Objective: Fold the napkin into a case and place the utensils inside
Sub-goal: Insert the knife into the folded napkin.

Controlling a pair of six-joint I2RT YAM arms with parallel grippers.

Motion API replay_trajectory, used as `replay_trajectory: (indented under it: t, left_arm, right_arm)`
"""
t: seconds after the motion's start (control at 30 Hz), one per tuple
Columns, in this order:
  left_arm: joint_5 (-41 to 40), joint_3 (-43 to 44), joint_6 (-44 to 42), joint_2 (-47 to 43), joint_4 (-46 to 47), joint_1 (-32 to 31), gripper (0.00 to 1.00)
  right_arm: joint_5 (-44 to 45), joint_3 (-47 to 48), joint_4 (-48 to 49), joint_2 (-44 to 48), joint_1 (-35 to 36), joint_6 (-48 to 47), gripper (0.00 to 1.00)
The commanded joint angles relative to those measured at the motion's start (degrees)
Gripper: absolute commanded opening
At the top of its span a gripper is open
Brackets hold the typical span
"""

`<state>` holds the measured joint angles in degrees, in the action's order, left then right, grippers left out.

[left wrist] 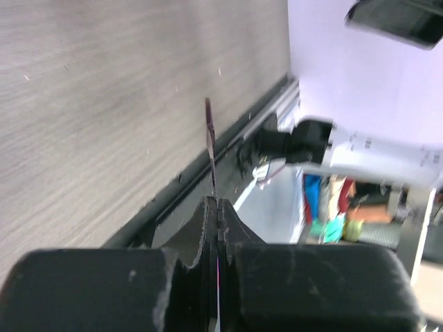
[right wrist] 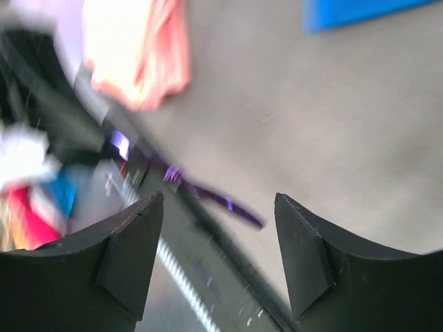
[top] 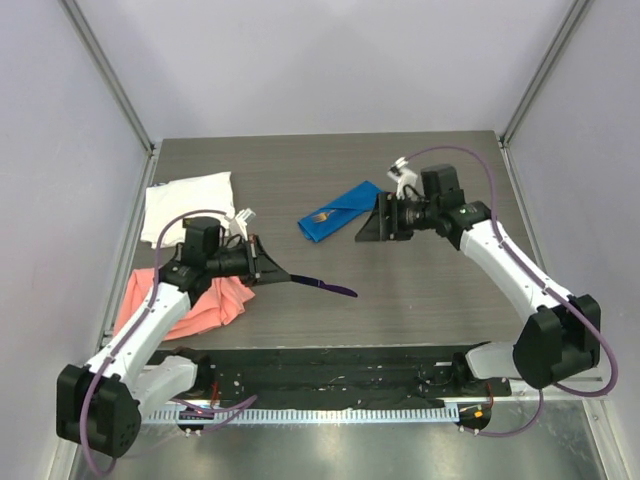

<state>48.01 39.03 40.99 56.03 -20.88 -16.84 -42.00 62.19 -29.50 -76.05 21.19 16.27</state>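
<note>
The blue napkin (top: 340,212) lies folded into a narrow strip at mid-table, also seen in the right wrist view's top corner (right wrist: 360,10). The tan end of one utensil (top: 321,216) shows on it; its handle is hidden. My left gripper (top: 282,277) (left wrist: 219,202) is shut on the purple utensil (top: 328,287) (left wrist: 210,135), which sticks out to the right above the table, toward the front edge. My right gripper (top: 367,224) (right wrist: 218,207) stands open just right of the napkin, nothing between its fingers. The purple utensil (right wrist: 221,199) shows beyond it.
A white cloth (top: 188,205) lies at the back left. A salmon-pink cloth (top: 205,300) (right wrist: 142,52) sits under my left arm. A black rail (top: 330,365) runs along the table's front edge. Frame posts stand at the back corners.
</note>
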Motion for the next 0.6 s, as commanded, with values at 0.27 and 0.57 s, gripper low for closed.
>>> replay_trajectory:
  t: [0.27,0.57]
  left_arm:
    - [-13.5,3.3,17.1,10.1,31.3,1.7,0.00]
    - [-21.2,1.8,29.0,18.5,48.0,2.3,0.00]
  right_arm:
    - [23.4,18.2,11.9,-24.4,-12.0,10.7,0.50]
    - [20.3,30.4,12.3,-38.9,-12.1,8.8,0.14]
